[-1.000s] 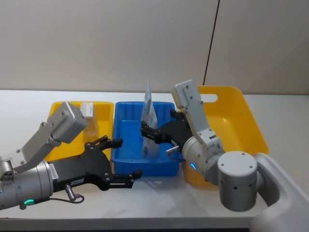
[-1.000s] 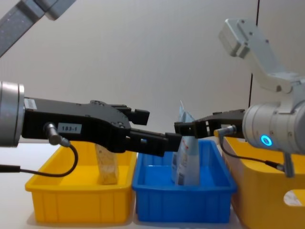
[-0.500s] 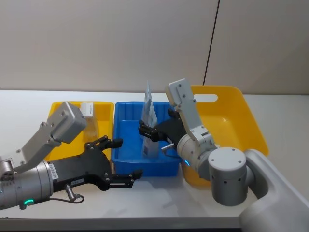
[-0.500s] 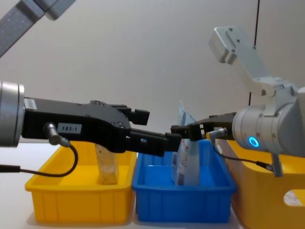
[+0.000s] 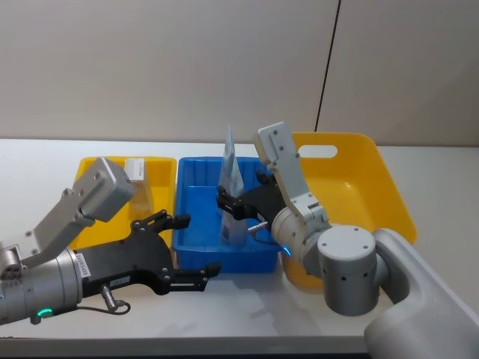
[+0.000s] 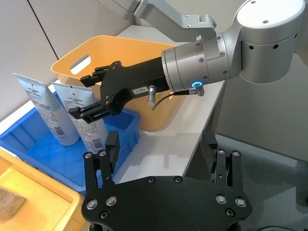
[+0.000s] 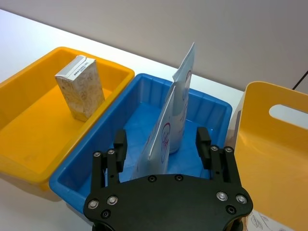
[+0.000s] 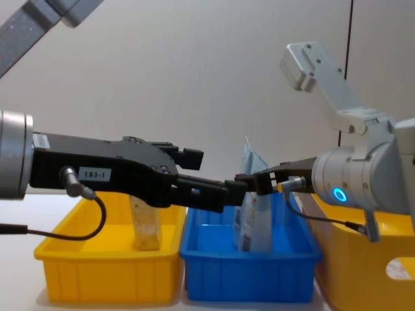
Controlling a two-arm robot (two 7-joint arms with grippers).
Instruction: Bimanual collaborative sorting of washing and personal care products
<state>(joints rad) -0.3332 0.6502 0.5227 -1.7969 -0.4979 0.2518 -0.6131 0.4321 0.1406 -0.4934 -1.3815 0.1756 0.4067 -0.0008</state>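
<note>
Two pale-blue pouches stand upright in the blue tray [image 5: 196, 217]; the nearer pouch [image 7: 156, 144] is in front of the farther one [image 7: 186, 82]. My right gripper [image 7: 161, 139] is open, one finger on each side of the nearer pouch, apart from it. In the head view the right gripper [image 5: 224, 202] sits beside the pouches [image 5: 230, 176]. A whitish pack [image 5: 136, 170] stands in the left yellow tray [image 5: 93, 168]. My left gripper [image 5: 200, 244] hangs open and empty at the blue tray's near left corner.
A large yellow bin [image 5: 367, 194] with a handle cutout stands right of the blue tray. The three containers touch side by side on a white table [image 5: 45, 161]. The right arm's body leans over the bin's near left corner.
My right arm has shifted a little to the left, bringing its open fingers closer around the nearer pouch. The left arm has not moved.
</note>
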